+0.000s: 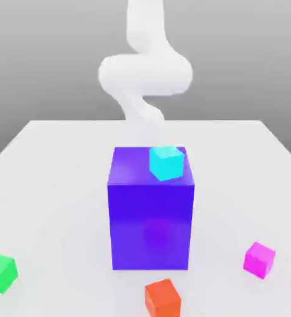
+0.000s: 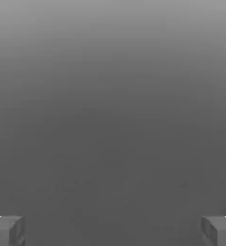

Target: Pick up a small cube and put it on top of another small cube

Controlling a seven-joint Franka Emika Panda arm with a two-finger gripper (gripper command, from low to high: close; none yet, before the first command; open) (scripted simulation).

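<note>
The claw (image 2: 113, 230) is wide open. In the hand view its two grey fingertips (image 2: 6, 230) sit far apart, one in the lower left corner of the frame and one in the lower right corner. Between them there is just plain grey. The claw holds nothing and touches nothing.

In the exterior view, the white robot arm (image 1: 145, 71) curls down from the top middle of the frame. It is behind a big blue-purple block (image 1: 151, 217), which stands in the middle of the frame on the white desk (image 1: 49, 173).

A small light-blue cube (image 1: 166, 163) sits on top of the big block, near the front right corner of its top face. It is turned a little, so one corner points to the front.

Three more small cubes lie on the desk, low in the frame and well apart from each other. A green cube (image 1: 0, 273) is in the lower left corner. An orange-red cube (image 1: 163, 298) is at the bottom middle, just in front of the big block, and the frame edge cuts off its lower part. A pink cube (image 1: 259, 259) is at the lower right. None of them touches the big block, and none sits on another small cube.
</note>
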